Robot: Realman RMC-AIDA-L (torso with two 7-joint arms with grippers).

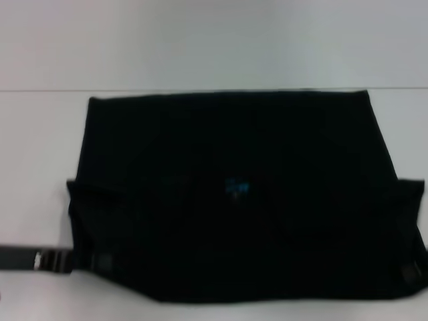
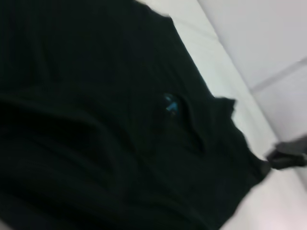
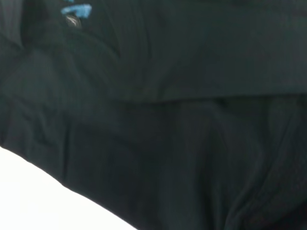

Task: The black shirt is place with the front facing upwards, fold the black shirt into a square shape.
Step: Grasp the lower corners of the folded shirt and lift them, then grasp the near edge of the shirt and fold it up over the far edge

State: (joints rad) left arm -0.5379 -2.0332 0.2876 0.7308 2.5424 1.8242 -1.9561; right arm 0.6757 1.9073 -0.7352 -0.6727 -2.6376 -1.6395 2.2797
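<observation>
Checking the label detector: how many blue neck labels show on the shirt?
1. The blue neck label sits near the middle of the black shirt, whose near edge is held up by both grippers. Folded layers could hide others.

shirt [image 1: 234, 154] on table [image 1: 40, 147] | left arm [image 1: 33, 259] at its near-left corner

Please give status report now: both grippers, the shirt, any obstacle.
Left gripper at black shirt's near left edge; right gripper at near right edge. Shirt's near edge held up by both grippers, blue neck label showing. No obstacle visible.
</observation>
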